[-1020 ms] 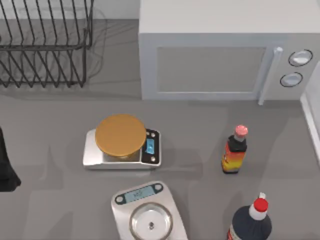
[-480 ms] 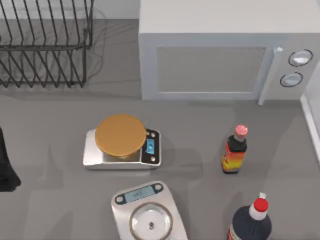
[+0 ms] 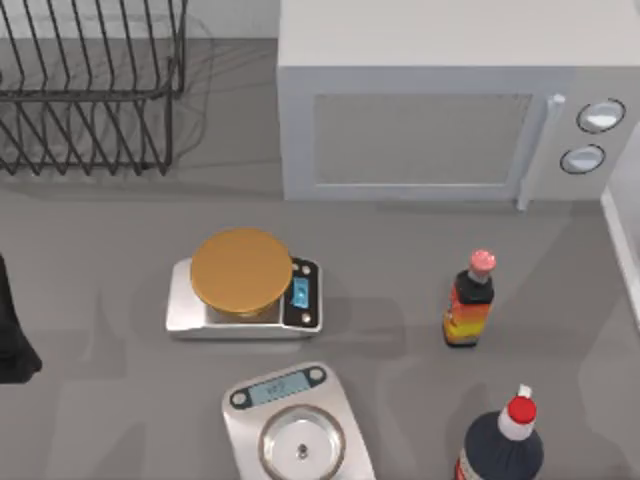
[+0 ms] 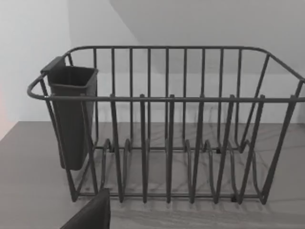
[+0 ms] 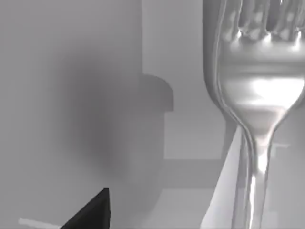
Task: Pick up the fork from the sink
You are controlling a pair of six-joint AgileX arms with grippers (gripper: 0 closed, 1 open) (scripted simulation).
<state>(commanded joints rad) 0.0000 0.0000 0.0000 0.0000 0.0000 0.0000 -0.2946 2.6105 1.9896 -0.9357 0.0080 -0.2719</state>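
From my right wrist camera the fork (image 5: 257, 90) looms very close, tines up and handle running down toward the lens — whether my right end effector is clenched on it I cannot tell. My left arm (image 3: 12, 330) sits parked at the surface's left edge, facing the wire dish rack (image 4: 167, 124) with its dark cutlery cup (image 4: 71, 114). On the grey surface (image 3: 400, 250) stand a microwave (image 3: 450, 100), two scales (image 3: 245, 285) (image 3: 295, 425) and two sauce bottles (image 3: 470, 300) (image 3: 502, 445).
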